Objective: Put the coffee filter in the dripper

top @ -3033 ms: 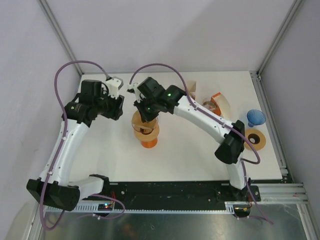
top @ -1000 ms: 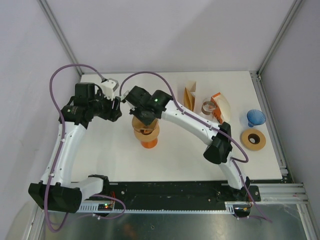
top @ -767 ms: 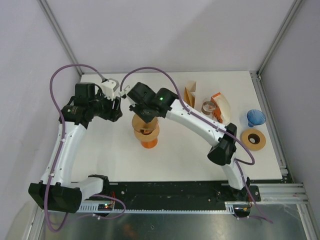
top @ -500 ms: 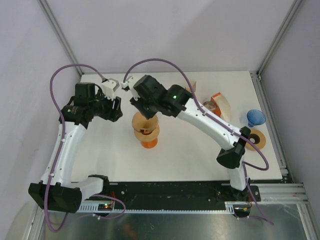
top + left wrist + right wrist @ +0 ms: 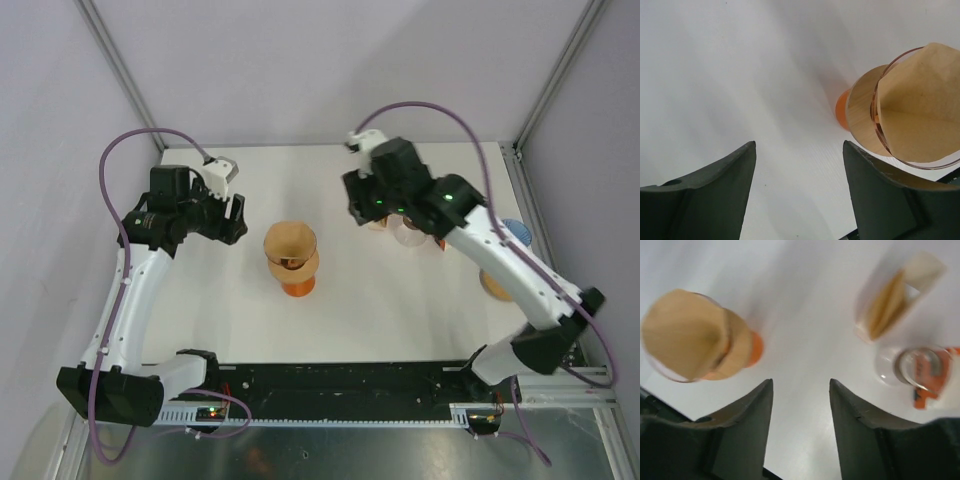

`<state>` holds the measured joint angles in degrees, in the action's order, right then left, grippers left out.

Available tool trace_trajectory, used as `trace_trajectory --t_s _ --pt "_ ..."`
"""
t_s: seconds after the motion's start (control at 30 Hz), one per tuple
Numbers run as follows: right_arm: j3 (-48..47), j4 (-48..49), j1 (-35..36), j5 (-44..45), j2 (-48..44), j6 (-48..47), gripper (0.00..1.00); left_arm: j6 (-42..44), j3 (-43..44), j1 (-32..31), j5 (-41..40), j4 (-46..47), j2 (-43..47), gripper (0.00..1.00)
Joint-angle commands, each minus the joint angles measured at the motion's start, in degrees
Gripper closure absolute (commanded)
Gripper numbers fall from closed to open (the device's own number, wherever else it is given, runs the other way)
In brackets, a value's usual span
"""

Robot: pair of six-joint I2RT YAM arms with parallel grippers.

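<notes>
The brown paper coffee filter point(image 5: 290, 243) sits opened as a cone inside the glass dripper point(image 5: 296, 282), which has a wooden collar and an orange base at the table's middle. The left wrist view has the filter point(image 5: 920, 120) at the right; the right wrist view has it point(image 5: 682, 340) at the left. My left gripper point(image 5: 237, 218) hovers just left of the dripper, open and empty point(image 5: 797, 147). My right gripper point(image 5: 358, 208) is well to the dripper's right, open with only bare table between its fingers point(image 5: 801, 382).
A white holder with spare filters point(image 5: 895, 300) stands at the back right, with a small glass piece point(image 5: 910, 365) and an orange-and-white object point(image 5: 935, 385) beside it. A blue cone point(image 5: 513, 232) and a wooden ring point(image 5: 492, 285) lie partly hidden behind the right arm.
My right gripper has opened, left the filter in the dripper and swung away to the right. The left gripper has opened a little wider; its arm stays put.
</notes>
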<state>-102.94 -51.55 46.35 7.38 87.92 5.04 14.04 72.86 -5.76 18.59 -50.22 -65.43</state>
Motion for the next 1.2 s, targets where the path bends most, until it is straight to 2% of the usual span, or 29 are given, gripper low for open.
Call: trace_trajectory --t_s 0.0,0.13,0.17,0.2,0.23,0.3,0.4,0.47,0.53,0.67,0.73,0.87,1.03,1.17 --pt "10.22 8.27 -8.38 -1.01 -11.83 2.63 0.42 -0.05 -0.41 -0.09 -0.31 3.15 2.4 0.24" --pt "18.21 8.87 -17.02 -3.5 -17.8 2.59 0.29 -0.68 -1.22 -0.04 -0.18 5.07 2.93 0.21" --pt "19.75 9.16 -18.76 -4.16 -18.93 2.29 0.23 -0.86 -1.45 -0.09 -0.2 5.36 3.07 0.21" --pt "20.78 9.44 -20.82 -4.76 -20.29 1.97 0.12 -0.99 -1.64 -0.06 -0.17 5.77 3.18 0.21" --pt "21.82 9.97 -22.6 -5.72 -21.23 1.72 0.06 -1.14 -1.88 -0.05 -0.1 6.02 3.19 0.2" --pt "23.62 11.18 -27.16 -10.08 -22.69 1.44 0.02 -1.37 -2.4 -0.04 0.23 6.6 3.22 0.2" --pt "25.54 13.35 -33.47 -20.6 -22.24 -0.1 0.01 -1.77 -3.41 -0.04 1.24 7.81 3.17 0.2" --pt "25.8 14.71 -35.72 -28.31 -20.22 -4.46 0.01 -1.92 -4.17 -0.06 1.97 8.5 3.13 0.2" --pt "25.64 16.7 -37.25 -31.62 -18.15 -8.96 0.02 -1.83 -4.71 -0.05 2.3 9.07 3.14 0.2" --pt "24.79 18.49 -41.21 -39.38 -13.08 -19.62 0.13 -1.47 -5.81 -0.07 2.2 10.05 3.78 0.2" --pt "23.7 15.91 -41.9 -41.41 -10.28 -26.72 0.18 -1.28 -6.37 0.0 2.23 10.56 4.31 0.2" --pt "18.54 11.06 -42.03 -37.34 -3.3 -33.47 0.31 -1.28 -7.17 0.04 1.8 11.25 4.93 0.2" --pt "8.02 3.23 -41.59 -33.55 6.25 -41.15 0.41 -1.29 -7.49 0.0 1.71 11.6 5.17 0.2" --pt "5.03 2.27 -40.38 -30.13 10.69 -47.79 0.46 -1.28 -7.63 0.05 1.54 11.71 4.45 0.2"
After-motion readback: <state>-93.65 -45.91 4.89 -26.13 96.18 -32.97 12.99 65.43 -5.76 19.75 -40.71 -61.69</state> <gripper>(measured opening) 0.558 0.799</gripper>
